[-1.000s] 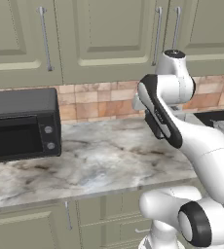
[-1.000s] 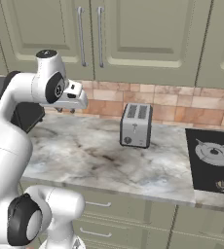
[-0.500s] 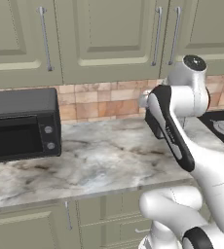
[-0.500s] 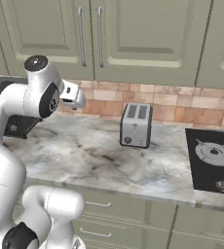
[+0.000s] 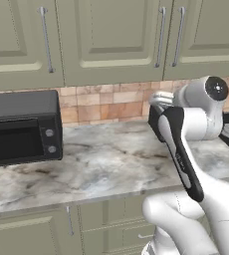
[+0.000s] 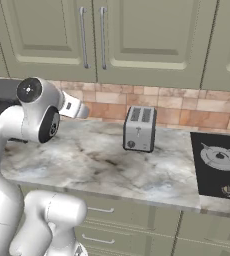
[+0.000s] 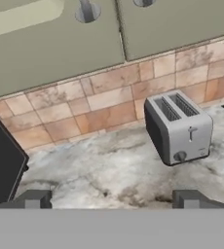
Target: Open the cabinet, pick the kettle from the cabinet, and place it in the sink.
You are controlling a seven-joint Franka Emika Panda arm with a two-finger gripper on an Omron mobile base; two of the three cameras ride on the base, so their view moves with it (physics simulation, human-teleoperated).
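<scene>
The gripper (image 7: 113, 198) is seen with its two dark finger tips (image 7: 33, 198) set wide apart at the bottom of the hand view, and nothing is held between them: the jaws are spread and empty. In the right base view the gripper (image 6: 76, 109) is held above the marble counter (image 6: 97, 160), pointing toward the tiled backsplash (image 6: 172, 109).

Directly below and just ahead of the finger tips, bare veined counter (image 7: 114, 175) is seen. Ahead and to the right of the gripper, the boxy silver toaster (image 7: 178, 127) stands upright on the counter, near the backsplash, with its two slots facing up and its lever and knob on the near end. To the left of the gripper, the dark corner of the black toaster oven (image 7: 2, 163) is seen; in the left base view this oven (image 5: 22, 127) rests on the counter against the wall.

Beyond the toaster, the backsplash (image 7: 99, 99) runs across. Above it, farthest from the gripper, the cabinet (image 7: 60, 34) is found with both doors closed and the lower ends of its silver bar handles (image 7: 87, 10) in sight. A black hob (image 6: 218, 162) lies far to the right of the toaster.
</scene>
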